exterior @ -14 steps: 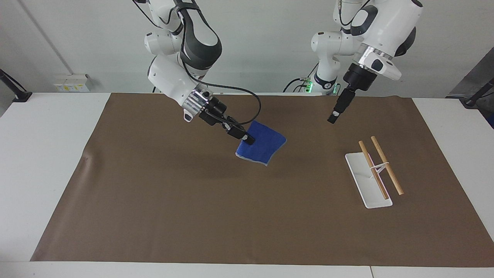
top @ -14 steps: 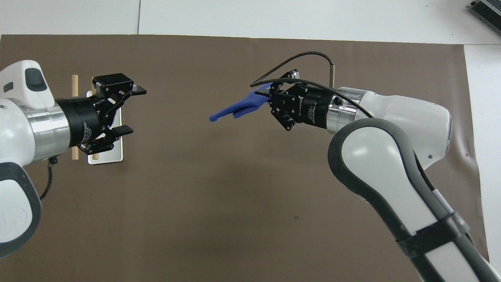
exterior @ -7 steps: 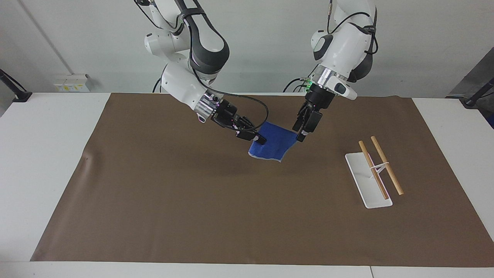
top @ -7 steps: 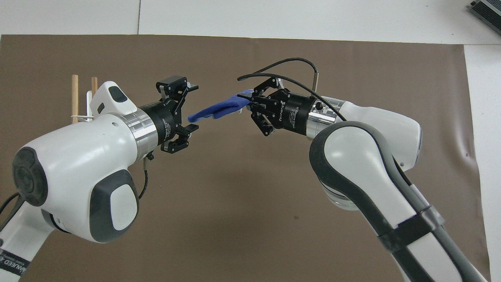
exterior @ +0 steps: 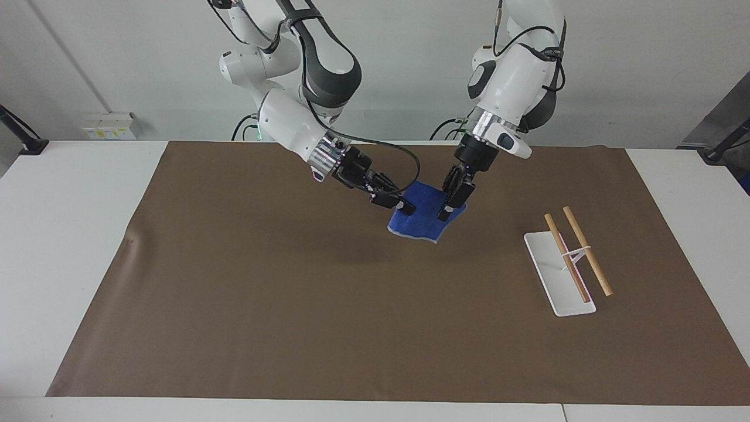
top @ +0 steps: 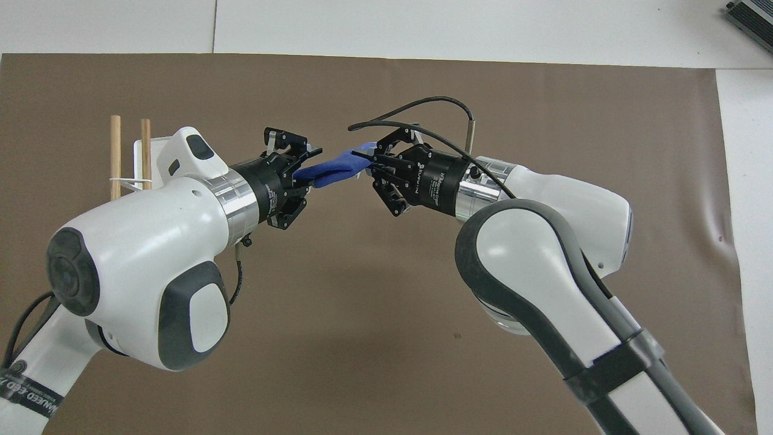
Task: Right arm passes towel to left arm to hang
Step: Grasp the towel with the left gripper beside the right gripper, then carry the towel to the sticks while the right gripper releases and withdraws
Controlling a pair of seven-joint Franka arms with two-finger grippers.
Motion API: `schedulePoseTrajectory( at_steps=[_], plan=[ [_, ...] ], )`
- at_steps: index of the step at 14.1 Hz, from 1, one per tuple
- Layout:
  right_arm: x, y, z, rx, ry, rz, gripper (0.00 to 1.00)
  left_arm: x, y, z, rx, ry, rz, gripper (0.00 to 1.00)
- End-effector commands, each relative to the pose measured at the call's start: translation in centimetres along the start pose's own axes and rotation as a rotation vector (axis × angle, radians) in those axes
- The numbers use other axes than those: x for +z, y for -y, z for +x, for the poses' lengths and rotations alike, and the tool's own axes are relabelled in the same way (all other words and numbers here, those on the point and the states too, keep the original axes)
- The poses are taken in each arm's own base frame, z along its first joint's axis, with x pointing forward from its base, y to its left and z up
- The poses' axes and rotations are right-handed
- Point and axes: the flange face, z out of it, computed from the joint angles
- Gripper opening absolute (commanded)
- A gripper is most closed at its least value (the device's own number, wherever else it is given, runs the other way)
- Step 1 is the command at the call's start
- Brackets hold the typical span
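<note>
Over the middle of the brown mat (exterior: 246,305), well up off its surface, I hold the towel (exterior: 423,218) in my right gripper (exterior: 404,207), fingers clamped on the corner that points toward my right arm's end of the table. The blue cloth hangs out from that pinch, sagging a little, touching nothing below.

My left gripper (exterior: 450,206) is at the towel's other edge, the one toward my left arm's end. In the overhead view its fingers (top: 310,154) sit above and below the cloth with that edge between them, but I cannot tell whether they have pressed shut on it or only bracket it.

So I judge the step in hand is the handover itself: both claws are at the towel, and my right one carries it. The next move calls for a firm pinch from the left before the right lets go; releasing too soon would likely drop the cloth onto the mat.

Toward my left arm's end stands the rack (exterior: 559,274), a white base with two wooden rods (exterior: 587,250), bare and waiting.
</note>
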Motion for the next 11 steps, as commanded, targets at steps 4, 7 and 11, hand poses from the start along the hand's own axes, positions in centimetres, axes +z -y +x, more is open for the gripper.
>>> schedulePoseTrajectory(
  at_steps=[4,7,11],
  plan=[
    [0.0,0.4,0.0,0.007,-0.007,0.018,0.02,-0.5,-2.2,1.3,0.264,-0.009,-0.049,0.0],
    [-0.5,0.6,1.1,-0.116,-0.031,0.022,1.0,-0.7,-3.5,2.5,0.375,-0.025,-0.064,0.0],
    [-1.3,0.1,3.6,-0.524,-0.238,-0.05,1.0,-1.5,-4.2,7.3,0.364,-0.077,-0.057,0.0]
  ],
)
